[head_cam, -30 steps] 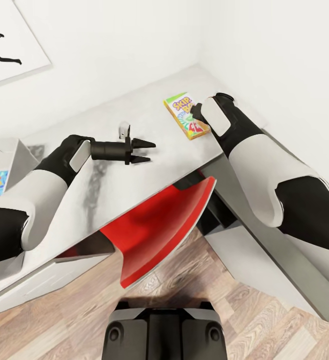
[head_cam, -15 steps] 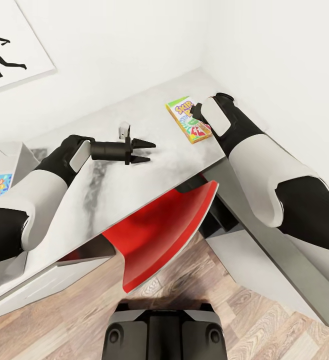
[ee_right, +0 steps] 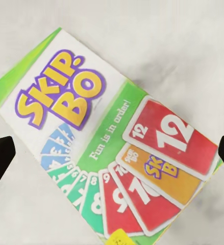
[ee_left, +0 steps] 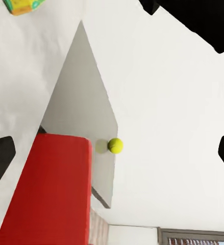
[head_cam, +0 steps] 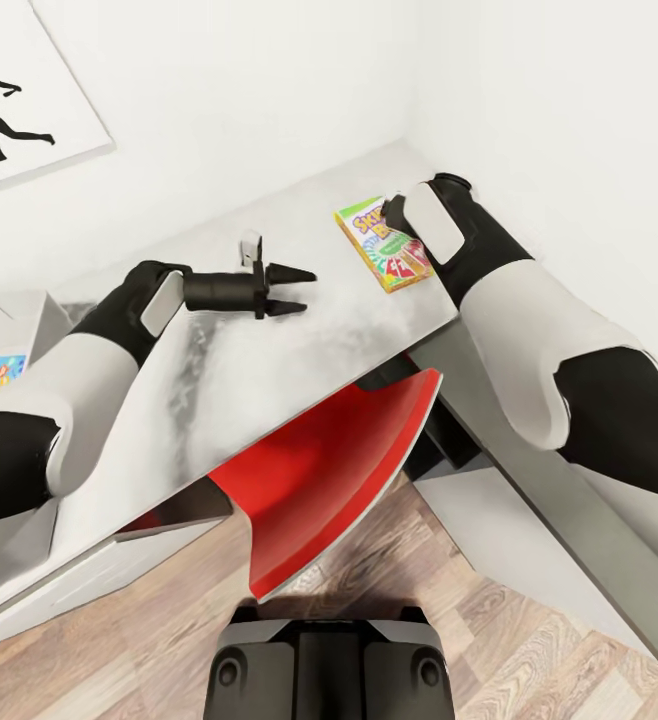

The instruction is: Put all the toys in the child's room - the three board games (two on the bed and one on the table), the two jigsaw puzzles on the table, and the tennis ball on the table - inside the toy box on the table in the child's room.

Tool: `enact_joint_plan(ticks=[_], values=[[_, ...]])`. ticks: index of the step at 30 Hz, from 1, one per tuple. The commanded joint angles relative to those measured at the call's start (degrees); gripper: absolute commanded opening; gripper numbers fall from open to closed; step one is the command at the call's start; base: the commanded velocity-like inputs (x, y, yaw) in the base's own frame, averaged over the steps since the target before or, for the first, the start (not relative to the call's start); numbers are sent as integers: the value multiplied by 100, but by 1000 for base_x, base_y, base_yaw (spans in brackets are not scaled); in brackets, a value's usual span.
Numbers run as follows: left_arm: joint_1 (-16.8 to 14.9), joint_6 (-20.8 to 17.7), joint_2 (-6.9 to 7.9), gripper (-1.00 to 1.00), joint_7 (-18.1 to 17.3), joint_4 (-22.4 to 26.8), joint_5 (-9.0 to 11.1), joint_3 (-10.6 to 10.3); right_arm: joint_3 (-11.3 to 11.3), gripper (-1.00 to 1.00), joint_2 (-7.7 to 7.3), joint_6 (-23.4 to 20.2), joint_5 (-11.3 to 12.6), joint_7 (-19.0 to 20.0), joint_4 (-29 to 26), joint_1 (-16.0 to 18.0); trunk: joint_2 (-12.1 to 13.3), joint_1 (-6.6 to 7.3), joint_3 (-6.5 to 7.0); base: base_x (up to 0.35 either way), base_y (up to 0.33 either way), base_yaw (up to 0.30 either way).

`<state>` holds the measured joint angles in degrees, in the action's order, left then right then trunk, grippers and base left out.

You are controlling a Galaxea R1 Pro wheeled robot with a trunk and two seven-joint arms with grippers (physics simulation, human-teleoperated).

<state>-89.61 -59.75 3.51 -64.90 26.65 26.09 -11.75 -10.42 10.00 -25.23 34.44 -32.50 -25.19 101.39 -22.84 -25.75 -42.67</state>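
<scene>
- Red chair (head_cam: 339, 470) tucked under tabletop (head_cam: 269, 340); whole head view shifted slightly vs 1 s ago, so camera moved.
- Left claw (head_cam: 291, 291) over mid tabletop, fingers apart, empty.
- Right claw (ee_right: 112, 153) spread wide above Skip-Bo box (head_cam: 382, 245), now closer over it; reads "SKIP-BO", "Fun is in order!".
- Tennis ball (ee_left: 115, 145) near tabletop edge.

Left gripper (head_cam: 296, 290) fingers parted; right arm (head_cam: 489, 300) reaches forward.
</scene>
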Motion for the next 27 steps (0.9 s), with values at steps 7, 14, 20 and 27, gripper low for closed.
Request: enact_joint_plan(ticks=[7, 14, 20, 27], values=[[-233, 58, -222, 100, 67, 124, -3, 39, -1, 100, 0, -230, 12, -75, 0, 232, -8, -4, -8, 0, 0, 0], [-459, 100, -440, 100, 260, 121, 9, 41, 28, 100, 0, -454, 10, -103, -29, 459, -8, -4, -8, 0, 0, 0], [-653, 103, -459, 100, 283, 121, 10, 38, 36, 100, 0, -645, 10, -106, -37, 654, -8, -4, -8, 0, 0, 0], [-746, 104, -445, 100, 292, 121, 12, 33, 39, 100, 0, -834, 10, -107, -38, 839, -8, -4, -8, 0, 0, 0]])
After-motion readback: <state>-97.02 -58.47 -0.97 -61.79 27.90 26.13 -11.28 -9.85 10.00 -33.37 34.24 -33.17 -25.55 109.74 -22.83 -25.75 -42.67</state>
